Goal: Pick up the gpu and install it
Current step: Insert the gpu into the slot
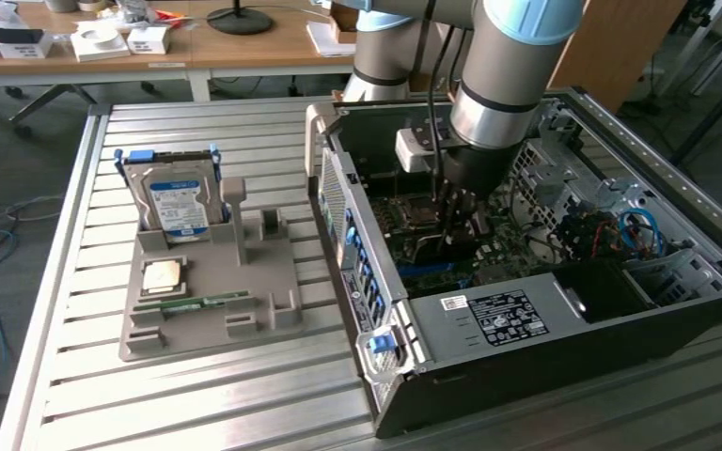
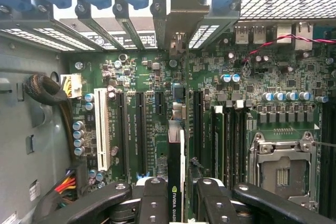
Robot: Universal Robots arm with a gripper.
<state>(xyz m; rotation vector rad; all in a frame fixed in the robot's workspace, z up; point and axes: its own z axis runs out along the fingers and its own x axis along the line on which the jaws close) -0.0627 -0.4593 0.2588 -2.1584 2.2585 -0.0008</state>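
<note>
While the gpu [image 2: 177, 182] hangs edge-on between the fingers of the gripper [image 2: 178, 203], the item list reads as follows.

Held item: gpu, thin dark card, clamped at its upper edge by the narrowed pincer, inside the open computer case [image 1: 713, 291], above the motherboard [image 2: 157, 77]. Its silvery bracket [image 2: 178, 9] points toward the rear slot openings. In the exterior view the arm [image 1: 499, 85] reaches down into the case.

Risks, as judged:
- Card edge missing the long expansion slots [image 2: 142, 129]; the cause would be a slight sideways offset or tilt, and pressing on then could stress the connector.
- Bracket catching on the rear slot frame [image 2: 131, 24]; the cause would be the card sitting too far toward that wall.
- Card slipping in the grip, as only a narrow strip is held.

Edges and room:
- White slot [image 2: 103, 129] and black slots lie close on one side of the card; memory slots [image 2: 220, 140] close on the other.
- Cpu socket [image 2: 283, 166] stands further off.
- Cable bundle [image 2: 58, 103] runs near the case wall, apart from the card.
- Outside the case, the grey fixture tray [image 1: 211, 291] with the hard drive [image 1: 176, 202] sits well apart, toward the exterior view's left.
</note>
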